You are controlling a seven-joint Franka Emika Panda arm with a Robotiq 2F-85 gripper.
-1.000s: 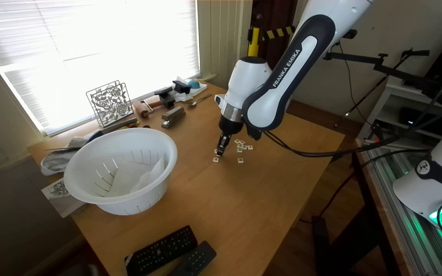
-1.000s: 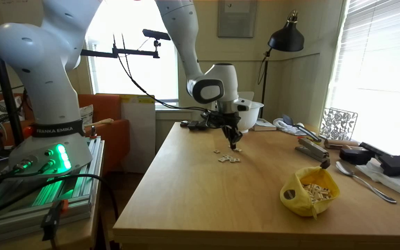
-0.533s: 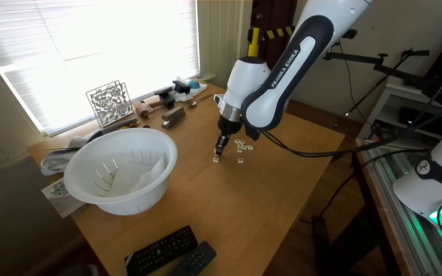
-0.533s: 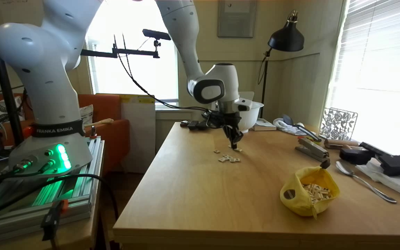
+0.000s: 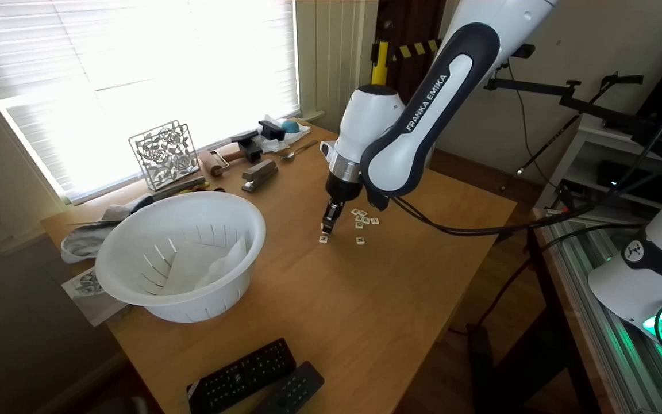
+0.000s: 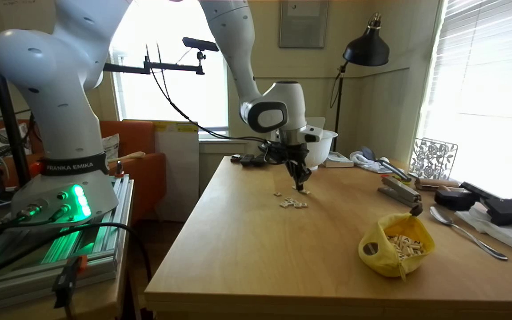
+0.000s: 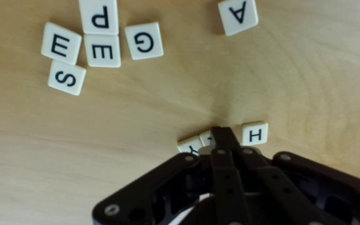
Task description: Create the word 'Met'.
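One light-brown wooden table [image 6: 238, 249] is the largest thing, and over it bends a white robot arm [image 5: 431, 103] with black parts. Next in size is a round white plastic bowl [image 5: 199, 213] with narrow slits in the wall, standing well apart from the black metal gripper [image 7: 225, 136]. This gripper points down to the table, and its jaws are closed, one finger against the other. In an exterior view, a yellow cloth bag [image 6: 380, 262] stands with wide mouth and many pale pieces [image 6: 405, 246] inside. The smallest things, those of the word, are white square letter tiles [image 7: 153, 40], which lie on the table near the gripper. In the wrist view, the H tile [image 7: 255, 134] is just beside the fingertips; on their other side, the Y tile [image 7: 188, 145] lies next to a partly hidden tile [image 7: 206, 137]. Whether the fingertips touch this one, it is not possible to tell. Farther away, the P tile [image 7: 98, 18] touches one E tile [image 7: 102, 53], and a second E tile [image 7: 61, 43] touches the S tile [image 7: 66, 78]; the G tile [image 7: 144, 42] is just beside the first E, and the A tile [image 7: 238, 17] lies apart.
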